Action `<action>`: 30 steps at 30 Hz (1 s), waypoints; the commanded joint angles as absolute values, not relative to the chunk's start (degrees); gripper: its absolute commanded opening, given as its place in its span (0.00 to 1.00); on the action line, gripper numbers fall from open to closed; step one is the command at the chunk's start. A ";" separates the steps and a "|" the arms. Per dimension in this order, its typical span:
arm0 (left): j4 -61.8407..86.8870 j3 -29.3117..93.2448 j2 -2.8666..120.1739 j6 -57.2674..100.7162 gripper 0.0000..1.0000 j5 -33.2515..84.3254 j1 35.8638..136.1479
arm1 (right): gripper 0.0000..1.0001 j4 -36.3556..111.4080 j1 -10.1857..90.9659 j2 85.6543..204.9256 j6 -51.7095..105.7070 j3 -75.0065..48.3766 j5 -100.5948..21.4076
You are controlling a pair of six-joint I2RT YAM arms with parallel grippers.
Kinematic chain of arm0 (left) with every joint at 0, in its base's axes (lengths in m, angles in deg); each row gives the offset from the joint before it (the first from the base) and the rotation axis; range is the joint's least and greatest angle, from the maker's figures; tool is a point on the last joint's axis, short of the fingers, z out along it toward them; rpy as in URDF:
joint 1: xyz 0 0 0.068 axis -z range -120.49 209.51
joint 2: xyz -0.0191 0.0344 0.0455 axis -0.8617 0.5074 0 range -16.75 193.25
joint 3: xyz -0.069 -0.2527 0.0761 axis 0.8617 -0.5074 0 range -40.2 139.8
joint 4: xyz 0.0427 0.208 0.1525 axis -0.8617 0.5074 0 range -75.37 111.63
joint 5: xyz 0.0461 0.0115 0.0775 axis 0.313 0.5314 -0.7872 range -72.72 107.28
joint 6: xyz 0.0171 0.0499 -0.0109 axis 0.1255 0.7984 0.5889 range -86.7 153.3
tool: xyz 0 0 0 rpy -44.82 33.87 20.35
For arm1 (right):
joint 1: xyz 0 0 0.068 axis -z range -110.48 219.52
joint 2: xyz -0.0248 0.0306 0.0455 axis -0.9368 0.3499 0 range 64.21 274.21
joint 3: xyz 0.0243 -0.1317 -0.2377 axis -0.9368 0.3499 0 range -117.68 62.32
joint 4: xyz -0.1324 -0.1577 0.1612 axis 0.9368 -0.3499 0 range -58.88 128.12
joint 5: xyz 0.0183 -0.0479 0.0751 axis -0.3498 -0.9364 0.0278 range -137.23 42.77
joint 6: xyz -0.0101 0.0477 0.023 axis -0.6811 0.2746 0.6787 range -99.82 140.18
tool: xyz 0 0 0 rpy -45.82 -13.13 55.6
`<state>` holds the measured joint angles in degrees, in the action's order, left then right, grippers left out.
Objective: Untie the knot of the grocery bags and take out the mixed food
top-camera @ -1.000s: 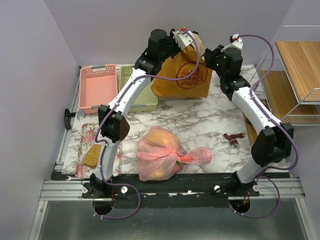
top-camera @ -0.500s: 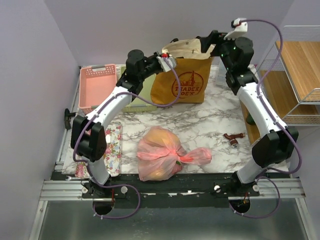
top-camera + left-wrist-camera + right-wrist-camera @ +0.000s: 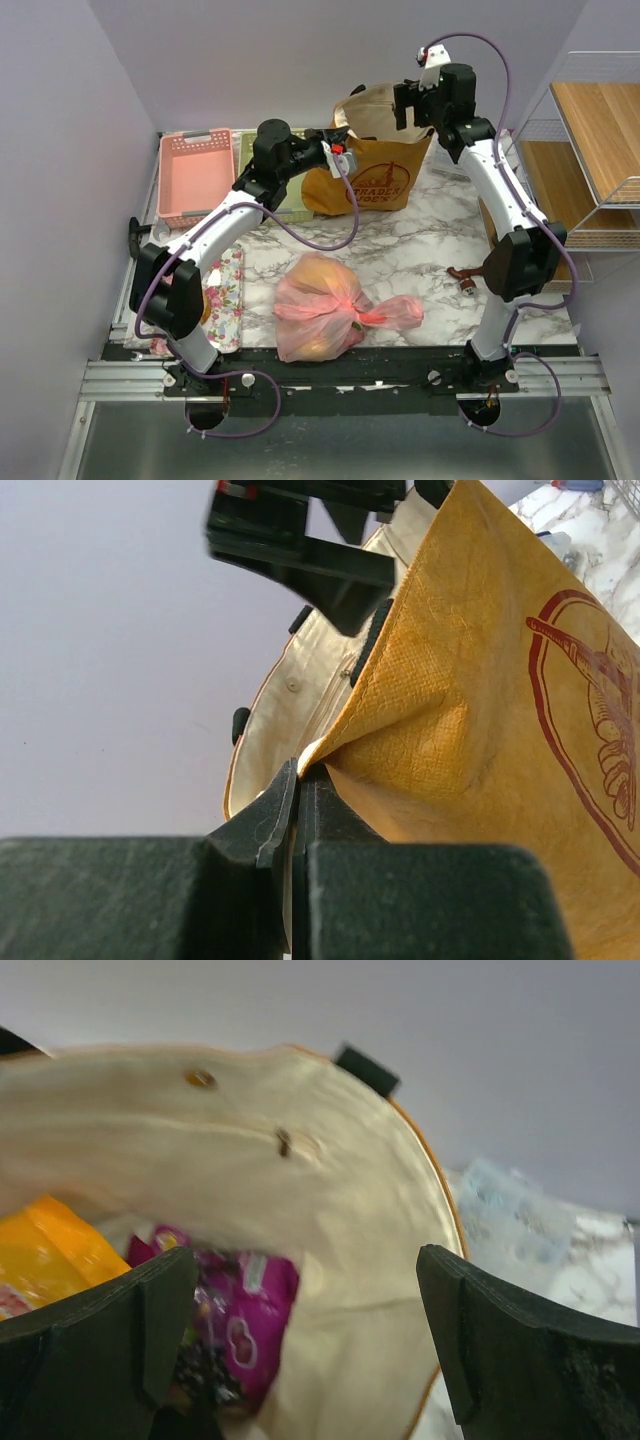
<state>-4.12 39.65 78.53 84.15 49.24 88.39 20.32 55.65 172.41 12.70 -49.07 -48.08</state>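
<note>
The mustard-yellow tote (image 3: pixel 372 178) with the red logo stands at the back of the marble table. My left gripper (image 3: pixel 337 152) is shut on the tote's left rim, and the left wrist view shows the rim (image 3: pixel 345 730) pinched between my left gripper's (image 3: pixel 298 776) tips. My right gripper (image 3: pixel 404 104) hangs open over the tote's mouth. Between the right gripper's (image 3: pixel 305 1265) jaws I look down into the cream lining at a purple packet (image 3: pixel 245 1325) and an orange packet (image 3: pixel 50 1255). The pink plastic bag (image 3: pixel 325 312) lies knotted near the front edge, with yellowish shapes showing through it.
A pink basket (image 3: pixel 195 175) and a green basket (image 3: pixel 288 196) sit at the back left. A floral tray (image 3: pixel 226 290) lies on the left. A small dark red tool (image 3: pixel 466 276) lies on the right. A wire rack with wooden shelves (image 3: pixel 600 120) stands on the right.
The right gripper has opened and swung to above the tote's mouth. The left arm has moved toward the front of the table with the rim, and the tote's mouth has spread.
</note>
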 commanded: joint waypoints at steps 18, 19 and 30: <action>-4.88 37.64 75.42 87.89 0.00 50.14 88.49 | 0.63 5.72 61.92 171.48 14.61 -45.79 -49.97; -4.88 38.01 75.81 87.69 0.00 49.27 88.57 | 0.44 3.42 62.76 172.19 15.91 -47.03 -45.58; -7.22 66.05 93.76 79.69 0.00 24.26 89.55 | 0.01 26.62 65.90 170.93 30.95 -51.57 -42.44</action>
<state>-2.45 53.99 88.24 81.75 34.99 89.50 11.77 65.86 172.30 26.10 -47.22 -42.20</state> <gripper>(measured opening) 0.014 0.060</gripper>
